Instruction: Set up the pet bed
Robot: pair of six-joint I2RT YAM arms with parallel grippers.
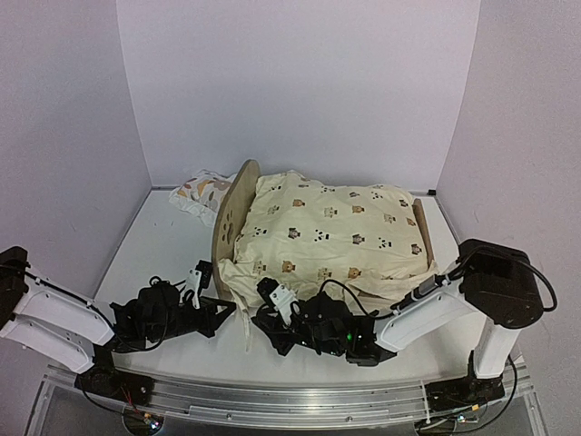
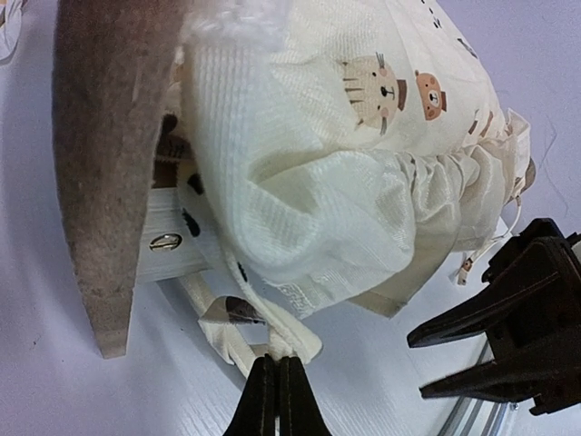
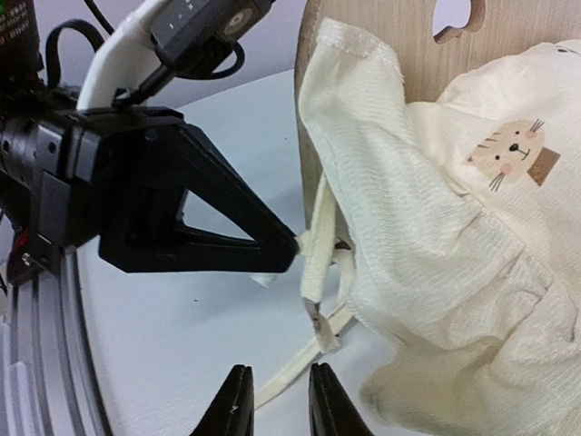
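The pet bed [image 1: 231, 211] stands mid-table, its plywood end board [image 2: 100, 163] upright and its base hidden under the cream animal-print quilt [image 1: 336, 232]. At the bed's near left corner, my left gripper [image 2: 276, 363] is shut on a cream tie ribbon [image 2: 272, 338] of the quilt [image 2: 345, 163]. In the right wrist view the same ribbon [image 3: 313, 259] hangs from the left gripper's tip [image 3: 289, 247]. My right gripper [image 3: 279, 371] is open just below it. A loose ribbon end [image 3: 289, 383] lies on the table between its fingers, not pinched.
A small leaf-print pillow [image 1: 201, 191] lies behind the bed's left end board. The two grippers [image 1: 227, 312] [image 1: 259, 318] are very close together at the near left corner. The right gripper's fingers [image 2: 472, 318] show at the right of the left wrist view.
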